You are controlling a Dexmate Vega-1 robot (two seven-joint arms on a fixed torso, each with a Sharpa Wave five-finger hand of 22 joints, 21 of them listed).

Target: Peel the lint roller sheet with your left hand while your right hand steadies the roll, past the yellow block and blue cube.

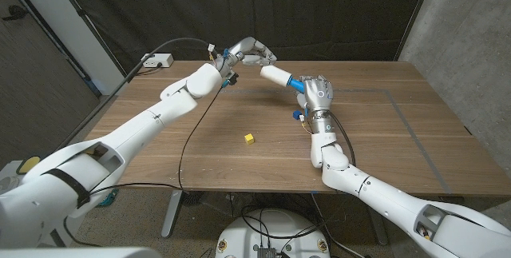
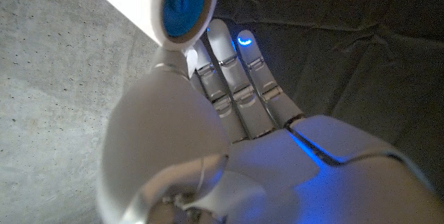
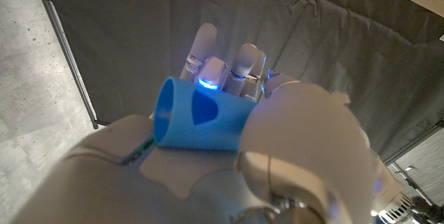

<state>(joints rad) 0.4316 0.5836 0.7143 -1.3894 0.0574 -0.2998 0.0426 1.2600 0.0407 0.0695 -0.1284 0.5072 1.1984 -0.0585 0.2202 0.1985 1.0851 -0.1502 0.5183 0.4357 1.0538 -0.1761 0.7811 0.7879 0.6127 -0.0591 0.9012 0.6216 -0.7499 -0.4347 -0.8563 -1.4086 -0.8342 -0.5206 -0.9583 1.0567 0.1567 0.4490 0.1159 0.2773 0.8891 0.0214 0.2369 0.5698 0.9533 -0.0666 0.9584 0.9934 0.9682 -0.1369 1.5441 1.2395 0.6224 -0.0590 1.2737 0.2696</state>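
Note:
My right hand [image 1: 317,94] grips the blue handle [image 3: 201,116] of the lint roller and holds it up over the far middle of the table. Its white roll [image 1: 275,75] points toward my left hand [image 1: 251,51]. The left hand hovers just past the roll's free end, its fingers [image 2: 236,85] curled down at the roll's end with its blue core [image 2: 184,2]. I see no sheet pinched between them. The yellow block [image 1: 249,138] lies on the table nearer me, apart from both hands.
A white box [image 1: 157,61] with a cable sits at the table's far left corner. A black cable [image 1: 185,142] runs across the wood beside my left arm. A thin taped outline [image 1: 403,118] marks the table's right part. A dark curtain hangs behind.

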